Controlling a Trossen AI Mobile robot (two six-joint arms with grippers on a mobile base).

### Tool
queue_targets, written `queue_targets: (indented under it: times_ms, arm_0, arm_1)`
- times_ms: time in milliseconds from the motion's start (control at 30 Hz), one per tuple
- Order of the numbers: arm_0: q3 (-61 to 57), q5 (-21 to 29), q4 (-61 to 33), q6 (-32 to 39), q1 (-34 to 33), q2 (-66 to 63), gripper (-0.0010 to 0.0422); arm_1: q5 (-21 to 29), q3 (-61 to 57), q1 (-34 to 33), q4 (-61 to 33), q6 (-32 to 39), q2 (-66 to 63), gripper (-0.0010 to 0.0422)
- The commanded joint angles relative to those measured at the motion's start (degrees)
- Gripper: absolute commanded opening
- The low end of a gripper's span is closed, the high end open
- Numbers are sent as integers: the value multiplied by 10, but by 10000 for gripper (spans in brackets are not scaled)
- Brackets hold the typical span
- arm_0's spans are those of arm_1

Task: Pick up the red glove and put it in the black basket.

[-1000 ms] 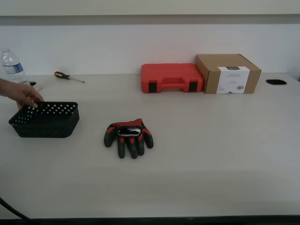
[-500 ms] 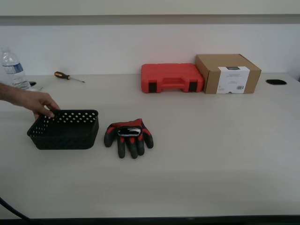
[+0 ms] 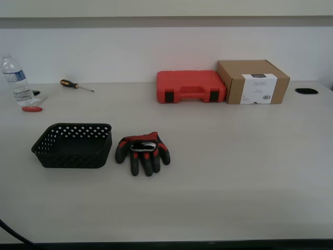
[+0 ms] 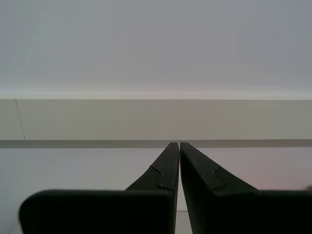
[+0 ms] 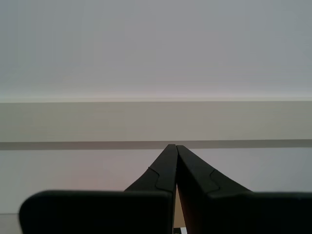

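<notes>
The red glove (image 3: 143, 151) with black fingers lies flat on the table near the middle of the exterior view. The black basket (image 3: 73, 145) with round holes stands just beside it toward the exterior view's left, empty. Neither arm shows in the exterior view. My first gripper (image 4: 179, 145) is shut on nothing and points at the wall. My second gripper (image 5: 173, 146) is likewise shut on nothing and faces the wall. The glove and basket are out of view in both wrist views.
A red plastic tool case (image 3: 190, 86) and a cardboard box (image 3: 253, 82) stand at the back. A water bottle (image 3: 15, 79), a small red object (image 3: 31, 109) and a screwdriver (image 3: 76, 85) lie at the back left. A dark hole (image 3: 306, 91) is at the far right.
A person's hand slid the black basket toward the glove and then withdrew out of view. The glove and both grippers have not moved.
</notes>
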Motion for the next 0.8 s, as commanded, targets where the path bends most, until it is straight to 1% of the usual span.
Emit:
queue_targets:
  times_ms: [33, 133, 200, 233, 300, 400, 433, 467, 500, 533, 600, 800]
  arm_0:
    - [0, 0, 2, 2, 0, 0, 0]
    - [0, 0, 2, 2, 0, 0, 0]
    - [0, 0, 2, 2, 0, 0, 0]
    - [0, 0, 2, 2, 0, 0, 0]
    - [0, 0, 2, 2, 0, 0, 0]
    - [0, 0, 1, 1, 0, 0, 0]
    - [0, 0, 1, 2, 0, 0, 0]
    - [0, 0, 1, 2, 0, 0, 0]
    - [0, 0, 1, 1, 0, 0, 0]
    - [0, 0, 1, 2, 0, 0, 0]
    - [0, 0, 1, 2, 0, 0, 0]
    - [0, 0, 1, 2, 0, 0, 0]
  arm_1:
    - [0, 0, 0, -21, -1, 5, 0]
    - [9, 0, 0, -121, -6, 20, 0]
    - [39, 0, -1, -178, -15, 43, 0]
    - [60, 0, -1, -199, -16, 58, 0]
    - [123, 0, -1, -226, -14, 103, 0]
    - [229, 0, -5, -231, 9, 181, 0]
    - [251, 3, -9, -232, 24, 206, 0]
    - [254, 7, -18, -235, 21, 236, 0]
    - [246, 11, -24, -243, 0, 258, 0]
    - [235, 21, -32, -258, -24, 287, 0]
    - [228, 51, -42, -299, -44, 346, 0]
    - [232, 149, -82, -400, -41, 468, 0]
